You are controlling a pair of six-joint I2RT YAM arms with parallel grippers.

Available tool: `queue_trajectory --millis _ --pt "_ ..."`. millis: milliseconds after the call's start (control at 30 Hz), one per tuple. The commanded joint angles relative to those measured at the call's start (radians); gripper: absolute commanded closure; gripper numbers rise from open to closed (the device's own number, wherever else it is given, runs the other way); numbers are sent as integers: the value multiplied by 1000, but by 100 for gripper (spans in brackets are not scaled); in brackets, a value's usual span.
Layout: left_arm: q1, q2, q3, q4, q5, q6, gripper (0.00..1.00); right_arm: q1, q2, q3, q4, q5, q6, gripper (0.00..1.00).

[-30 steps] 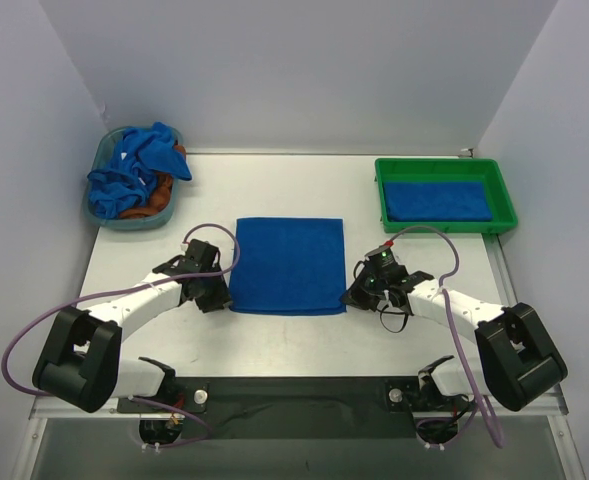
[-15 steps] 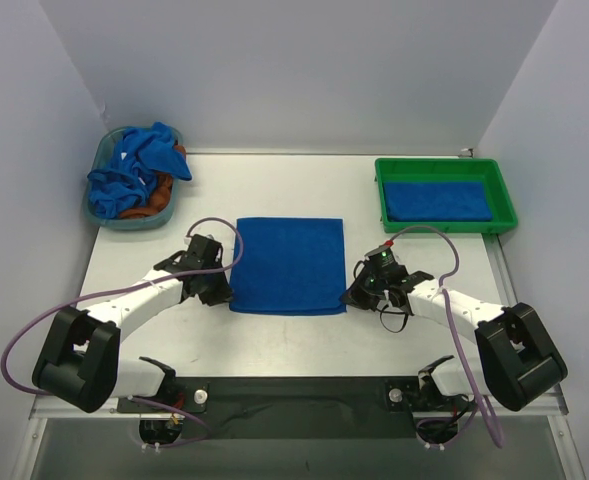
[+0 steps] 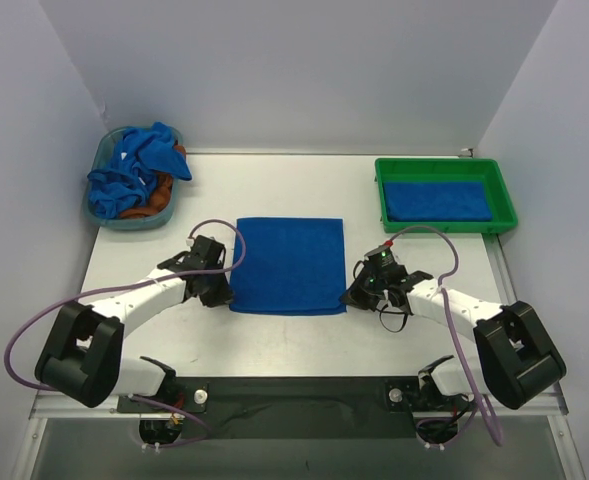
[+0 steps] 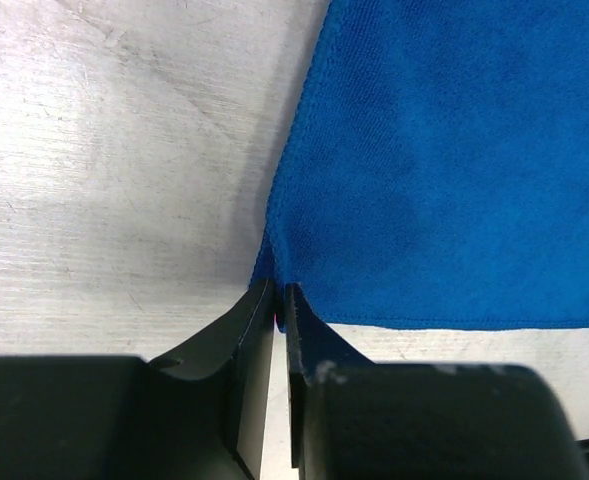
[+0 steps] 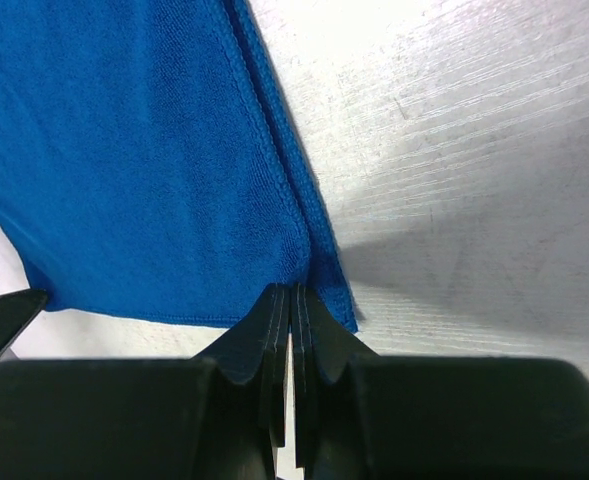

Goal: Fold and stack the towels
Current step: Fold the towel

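At the far left corner of the tabletop (image 3: 274,180) sits a basket (image 3: 124,225) heaped with crumpled towels (image 3: 134,165). Nearer and a little to its right, the left tool (image 3: 221,292) lies low at the near left corner of the towel (image 3: 288,264). In the left wrist view its fingers (image 4: 259,320) are drawn almost together, with only a thin slit between them, and that corner of the cloth (image 4: 454,160) is pinched in the slit. The towel lies flat in the middle of the tabletop. It is close to square, slightly wider from left to right than from near to far, so its long axis runs across the tabletop, and its edges are parallel to the tabletop's edges. At its near right corner sits the right tool (image 3: 352,297). The right wrist view shows this tool (image 5: 290,292) with its fingers pressed tight together on the hem of the towel (image 5: 144,150), just in from the corner, where the cloth is slightly ridged. At the far right stands a tray (image 3: 444,227), well apart from the spread towel. It holds a folded towel (image 3: 437,200) lying flat, with its long axis also running left to right.
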Motion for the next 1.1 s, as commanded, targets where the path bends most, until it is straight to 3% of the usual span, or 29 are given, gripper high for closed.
queue_trajectory --millis 0,33,133,200,667,867,1067 --pt "-11 19 30 4 -16 13 80 6 11 -6 5 11 6 100" --pt "-12 21 31 4 -14 13 81 6 13 -6 6 11 6 100" --pt "-14 22 31 2 -19 13 97 6 11 -8 8 14 6 100" --pt "-14 15 34 1 -28 18 100 7 7 -6 6 15 5 100" --pt "-12 -65 117 -74 -60 29 100 9 -147 34 -124 41 -9 100" --pt "-14 -77 79 -76 -37 13 100 25 -217 -8 -153 23 31 100" --pt "-14 -30 -1 -28 -25 1 100 27 -162 -103 -103 14 66 100"
